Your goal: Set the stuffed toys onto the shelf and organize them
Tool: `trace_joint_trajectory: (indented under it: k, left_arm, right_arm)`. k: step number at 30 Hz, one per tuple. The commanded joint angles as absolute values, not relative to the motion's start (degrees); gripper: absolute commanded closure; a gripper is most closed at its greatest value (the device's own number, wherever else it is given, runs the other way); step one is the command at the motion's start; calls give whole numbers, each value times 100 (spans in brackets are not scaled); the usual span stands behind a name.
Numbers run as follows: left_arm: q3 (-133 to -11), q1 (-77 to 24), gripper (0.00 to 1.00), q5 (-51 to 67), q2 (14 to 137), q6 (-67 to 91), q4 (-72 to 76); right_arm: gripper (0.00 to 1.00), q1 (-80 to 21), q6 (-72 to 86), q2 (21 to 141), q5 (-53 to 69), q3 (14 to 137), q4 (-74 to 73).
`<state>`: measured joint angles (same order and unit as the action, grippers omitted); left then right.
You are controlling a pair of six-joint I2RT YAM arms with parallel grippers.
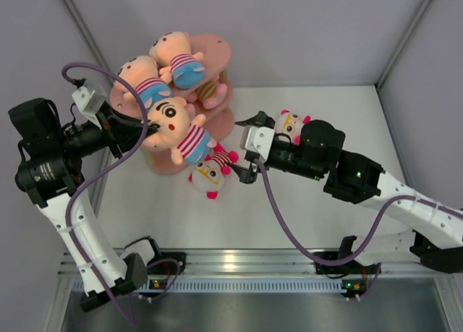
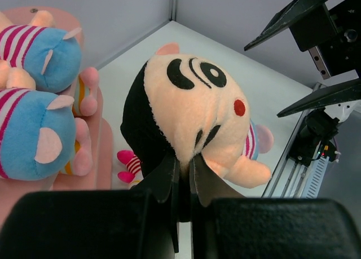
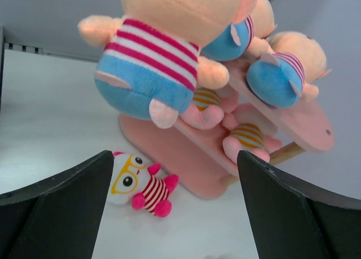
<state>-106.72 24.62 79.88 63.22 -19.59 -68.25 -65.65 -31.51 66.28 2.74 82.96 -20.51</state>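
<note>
Across the white tabletop (image 1: 311,209), boxed by grey walls (image 1: 304,28), the pink three-tier shelf (image 1: 217,51) stands back-left, with two peach dolls (image 1: 177,57) lying on top. Left gripper (image 2: 181,177) pinches a third peach doll (image 2: 197,109) by the head beside it; right gripper (image 1: 243,149) gapes empty. Only the overhead view catches a white-faced doll (image 1: 291,124) just beyond the right wrist.
</note>
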Motion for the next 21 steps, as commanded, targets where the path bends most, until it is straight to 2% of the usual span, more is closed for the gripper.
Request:
trace_joint_trajectory:
  k: [1,9,12,15,19,20,21]
  left_arm:
    - [-10819,2452,100,8191,6188,-1846,-6891]
    - [-10872,2461,100,8209,6179,-1837,-6882]
    - [-10863,2452,100,8288,6223,-1793,-6891]
    - [-10802,2452,100,8350,6223,-1810,-6882]
    - [-10802,2461,100,8104,6196,-1934,-6891]
    - [-10819,2452,100,7956,6196,-1951,-6882]
    - [-10845,2461,92,7885,6205,-1969,-6882]
  right_arm:
    - [9,-6785,-3305,7047,360,8621,-1529]
    - [9,-6785,-2927,7707,703,9140,-1301]
    - [14,-6785,-2796,7971,870,9455,-1405]
    - [29,-6794,-2673,8261,844,9728,-1520]
    - [69,-6785,-2514,8280,791,9843,-1398]
    - [90,-6785,-2496,8279,756,9861,-1406]
    - [98,-6785,-2461,8244,686,9887,-1398]
